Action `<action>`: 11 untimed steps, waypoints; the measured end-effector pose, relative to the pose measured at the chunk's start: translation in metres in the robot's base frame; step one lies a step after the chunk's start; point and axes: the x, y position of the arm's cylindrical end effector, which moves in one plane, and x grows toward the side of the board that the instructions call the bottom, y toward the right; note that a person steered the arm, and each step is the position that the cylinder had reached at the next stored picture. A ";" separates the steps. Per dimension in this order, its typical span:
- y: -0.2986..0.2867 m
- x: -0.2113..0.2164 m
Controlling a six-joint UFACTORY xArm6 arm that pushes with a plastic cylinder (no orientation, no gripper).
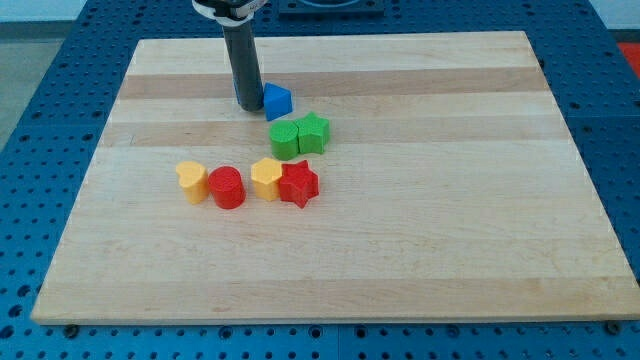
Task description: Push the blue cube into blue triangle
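Observation:
One blue block (277,101) lies near the top middle of the wooden board (450,200). Its top looks pointed, like a triangle, but I cannot be sure of the shape. My tip (248,106) stands right against the blue block's left side. A sliver of a second blue block shows at the rod's left edge; the rod hides the rest behind it.
A green cylinder (286,139) and a green star (314,132) sit together just below the blue block. Lower down lie a yellow heart (191,181), a red cylinder (227,187), another yellow block (266,178) and a red star (298,184) in a row.

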 end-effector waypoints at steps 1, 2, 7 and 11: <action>-0.014 0.000; -0.048 0.000; 0.015 -0.051; 0.106 -0.067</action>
